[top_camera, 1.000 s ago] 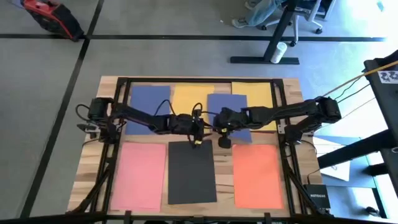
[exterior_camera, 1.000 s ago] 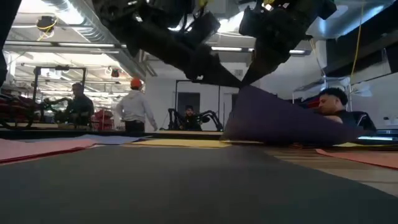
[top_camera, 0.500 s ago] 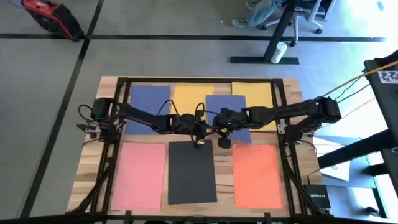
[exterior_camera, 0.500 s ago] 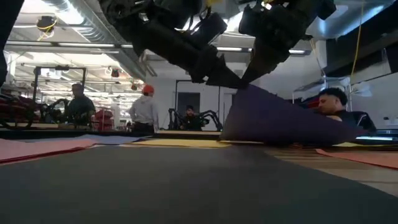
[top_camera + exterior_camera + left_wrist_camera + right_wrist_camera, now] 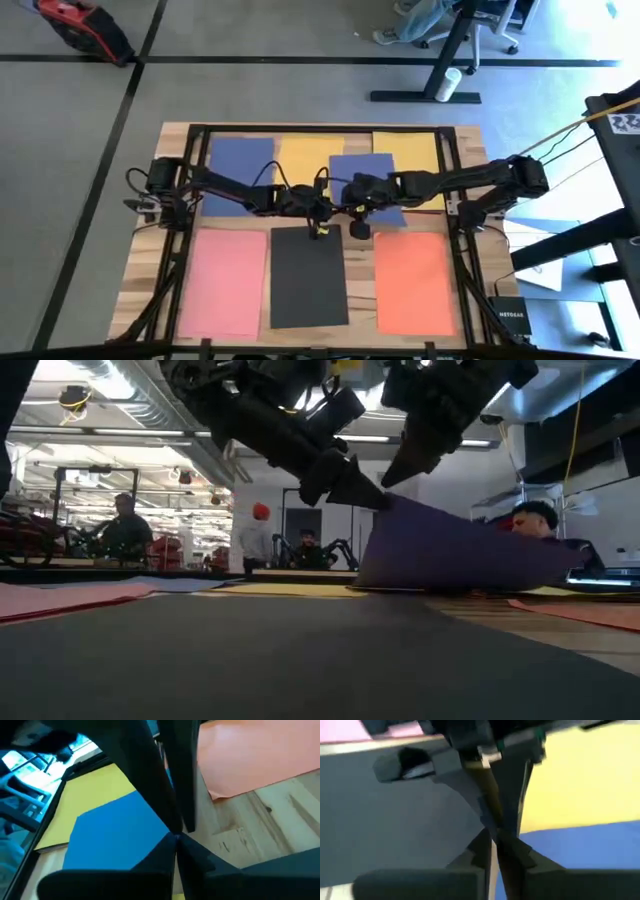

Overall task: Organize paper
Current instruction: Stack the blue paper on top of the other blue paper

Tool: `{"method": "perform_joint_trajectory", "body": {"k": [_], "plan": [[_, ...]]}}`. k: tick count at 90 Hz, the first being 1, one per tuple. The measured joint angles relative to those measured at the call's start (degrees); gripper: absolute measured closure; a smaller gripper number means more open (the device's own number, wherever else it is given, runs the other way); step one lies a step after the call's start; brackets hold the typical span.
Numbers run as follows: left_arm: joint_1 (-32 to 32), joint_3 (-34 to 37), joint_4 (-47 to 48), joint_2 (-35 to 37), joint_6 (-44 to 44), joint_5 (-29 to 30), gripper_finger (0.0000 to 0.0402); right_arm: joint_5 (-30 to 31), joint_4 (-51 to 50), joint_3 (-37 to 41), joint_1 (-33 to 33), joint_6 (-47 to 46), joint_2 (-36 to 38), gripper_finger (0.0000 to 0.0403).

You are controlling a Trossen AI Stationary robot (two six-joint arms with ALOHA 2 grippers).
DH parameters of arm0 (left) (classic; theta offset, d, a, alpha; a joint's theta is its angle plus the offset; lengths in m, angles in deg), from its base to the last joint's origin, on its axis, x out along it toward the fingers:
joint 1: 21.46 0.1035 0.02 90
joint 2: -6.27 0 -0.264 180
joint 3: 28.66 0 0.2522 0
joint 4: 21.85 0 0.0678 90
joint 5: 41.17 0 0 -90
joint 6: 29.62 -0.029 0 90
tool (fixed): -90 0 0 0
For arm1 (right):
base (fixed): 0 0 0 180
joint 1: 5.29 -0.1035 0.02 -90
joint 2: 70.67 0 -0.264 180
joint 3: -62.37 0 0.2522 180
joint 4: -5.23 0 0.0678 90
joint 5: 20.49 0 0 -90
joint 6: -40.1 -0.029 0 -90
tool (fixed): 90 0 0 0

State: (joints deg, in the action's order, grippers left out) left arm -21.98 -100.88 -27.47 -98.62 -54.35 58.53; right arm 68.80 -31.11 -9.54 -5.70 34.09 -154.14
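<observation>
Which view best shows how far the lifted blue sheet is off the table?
The low view: the blue sheet rises edge-on to where both claws meet. The high view shows only its outline; the wrist views show only patches of it.

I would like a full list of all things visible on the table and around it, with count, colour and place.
Blue paper: two; one flat at far left, one lifted at one edge, centre.
Yellow paper: two, far row.
Pink paper: one, near left.
Black paper: one, near centre.
Orange paper: one, near right.
Wooden table: one.
People: several, in the room behind.
Left gripper: shut on the lifted blue sheet's edge.
Right gripper: same edge.
</observation>
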Motion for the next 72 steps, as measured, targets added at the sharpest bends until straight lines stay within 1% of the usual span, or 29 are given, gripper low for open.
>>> {"method": "perform_joint_trajectory", "body": {"k": [10,18,28,45,57,64,72], "plan": [[-0.4,0.0,3.4,1.0,-1.3,0.3,0.0402,0.0,-5.2,-3.0,0.0,0.5,0.4,0.0347],[-0.8,-0.5,8.9,2.5,-2.8,1.4,0.0402,0.7,-10.2,-5.1,0.0,0.7,0.7,0.0341],[-1.2,-1.5,15.9,5.0,-5.2,4.3,0.0401,2.9,-13.9,-5.9,0.0,1.0,2.0,0.0355],[-1.3,-2.4,27.6,11.2,-6.9,10.1,0.0401,6.4,-15.1,-6.0,0.0,0.6,4.6,0.0389],[-0.4,-2.4,37.0,16.0,-1.9,12.9,0.0401,7.2,-15.4,-6.0,0.0,0.4,5.5,0.0395],[0.0,-2.3,40.9,18.8,1.7,14.0,0.0401,7.2,-15.6,-6.0,0.0,0.4,5.5,0.0394],[0.2,-1.5,44.7,21.3,5.2,16.8,0.0401,7.2,-16.0,-5.9,0.0,0.4,5.5,0.0391]]}}
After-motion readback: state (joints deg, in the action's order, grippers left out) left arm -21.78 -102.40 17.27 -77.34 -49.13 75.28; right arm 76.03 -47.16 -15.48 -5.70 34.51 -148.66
